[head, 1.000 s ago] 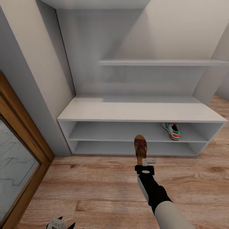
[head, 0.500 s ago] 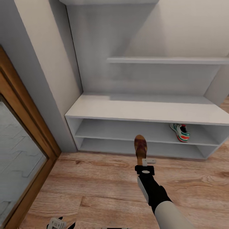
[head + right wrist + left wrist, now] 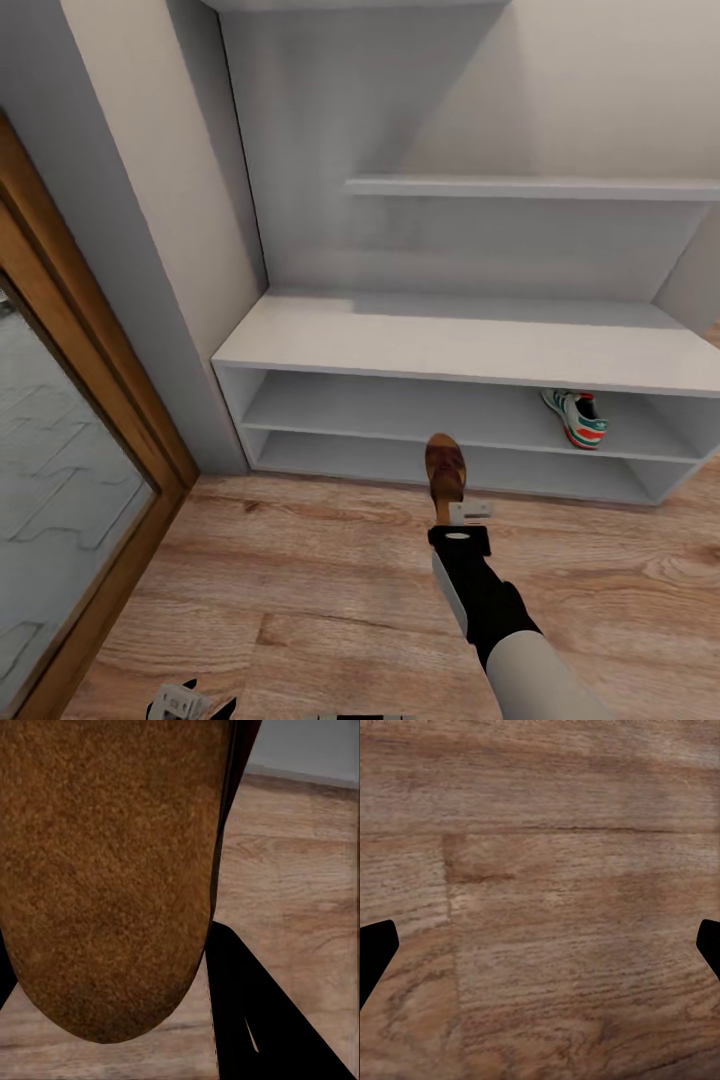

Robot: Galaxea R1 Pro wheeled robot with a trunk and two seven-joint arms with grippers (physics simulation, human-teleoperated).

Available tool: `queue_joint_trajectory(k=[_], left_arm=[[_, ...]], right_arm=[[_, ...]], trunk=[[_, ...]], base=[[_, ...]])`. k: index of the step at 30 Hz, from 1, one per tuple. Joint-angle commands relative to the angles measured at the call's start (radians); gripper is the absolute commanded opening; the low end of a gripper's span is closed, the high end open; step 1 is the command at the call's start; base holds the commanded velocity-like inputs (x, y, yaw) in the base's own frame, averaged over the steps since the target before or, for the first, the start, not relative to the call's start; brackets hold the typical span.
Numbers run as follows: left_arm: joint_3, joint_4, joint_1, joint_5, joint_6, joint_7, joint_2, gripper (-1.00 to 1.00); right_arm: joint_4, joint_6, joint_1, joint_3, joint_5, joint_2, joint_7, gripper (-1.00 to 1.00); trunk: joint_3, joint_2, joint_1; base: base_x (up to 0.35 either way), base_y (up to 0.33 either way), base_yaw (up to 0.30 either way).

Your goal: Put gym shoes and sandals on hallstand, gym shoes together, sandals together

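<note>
My right gripper [image 3: 452, 510] is shut on a brown sandal [image 3: 445, 466], which it holds above the corridor floor [image 3: 300, 560] in front of the hallstand [image 3: 470, 345]. The sandal's toe points toward the rack's open tiers. Up close, the sandal [image 3: 112, 870] shows its brown footbed beside a black finger [image 3: 255, 1020]. One gym shoe [image 3: 577, 417], white with green and red, lies on the upper open tier at the right. My left gripper [image 3: 190, 706] sits low near my base, open over bare wooden planks [image 3: 540, 900], its dark fingertips [image 3: 375, 952] far apart.
A wood-framed glass door [image 3: 70, 470] and a grey wall corner [image 3: 170, 250] stand to the left of the rack. Two wall shelves [image 3: 520, 187] hang above the bench top. Open plank floor stretches in front of the rack.
The whole view has swung left, so the rack and shoe sit further right in the picture. The right arm still holds the sandal at the same spot relative to me.
</note>
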Motion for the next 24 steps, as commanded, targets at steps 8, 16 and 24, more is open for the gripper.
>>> queue_joint_trajectory(k=[8,16,24], left_arm=[[0.002,0.001,-0.001,0.006,0.001,-0.009,-0.002,1.00],[0.002,0.001,-0.001,0.005,0.001,-0.008,-0.004,1.00],[0.001,0.001,-0.001,0.006,0.001,-0.008,-0.005,1.00]], right_arm=[[-0.038,0.066,0.000,-0.001,0.005,0.000,-0.038,-1.00],[-0.032,0.068,0.000,-0.004,0.006,0.000,-0.041,-1.00],[-0.031,0.068,0.000,-0.004,0.006,0.000,-0.041,-1.00]], trunk=[[-0.001,0.000,0.000],[-0.001,0.000,0.000],[-0.001,0.000,0.000]], base=[[0.005,0.000,0.000],[0.267,0.000,0.000],[0.232,0.000,0.000]])
